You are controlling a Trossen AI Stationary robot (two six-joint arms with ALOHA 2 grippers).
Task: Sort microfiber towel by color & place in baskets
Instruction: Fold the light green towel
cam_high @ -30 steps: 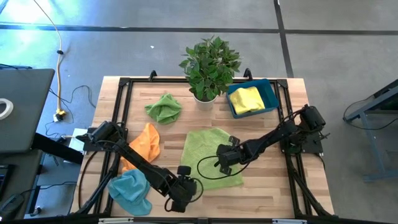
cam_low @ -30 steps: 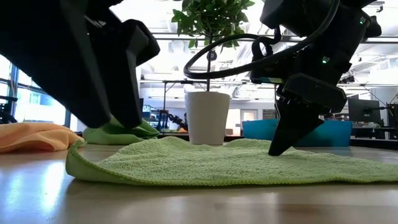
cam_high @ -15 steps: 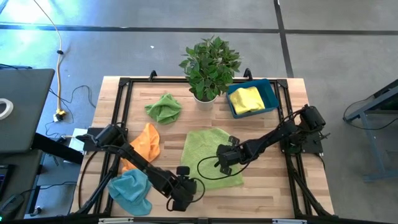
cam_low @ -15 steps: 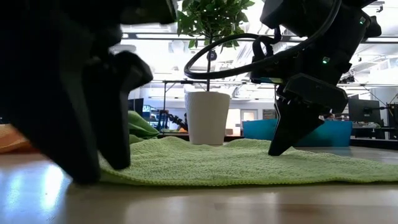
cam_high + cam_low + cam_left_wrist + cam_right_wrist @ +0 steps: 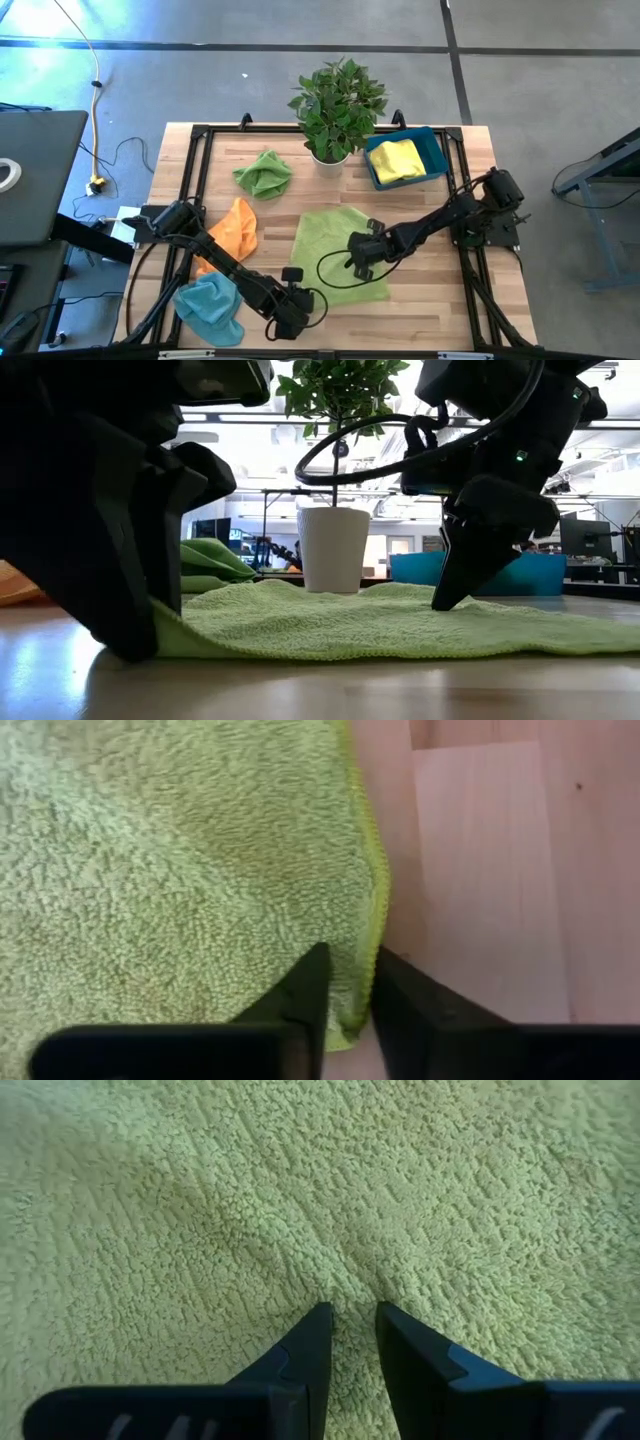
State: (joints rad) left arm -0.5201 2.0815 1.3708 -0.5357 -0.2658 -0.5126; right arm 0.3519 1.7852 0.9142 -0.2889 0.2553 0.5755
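Spread green towel (image 5: pixel 343 250) lies centre frame; blue basket (image 5: pixel 436 150) upper right, holding yellow towel (image 5: pixel 396 159).

Left gripper (image 5: pixel 348 995) clamped on towel's edge. Right gripper (image 5: pixel 350 1342) resting part open on towel's middle.

Risk: thin edge grip slips on lift; opposed pulls stretch cloth.

both arms are matte black, built of slim jointed segments. a black cable loops out from the right arm (image 5: pixel 440 215) near its wrist, and a small green light glows on its housing. the left arm (image 5: pixel 215 255) has bulkier, blocky housings. the fingers (image 5: pixel 300 1355) are dark wedges.
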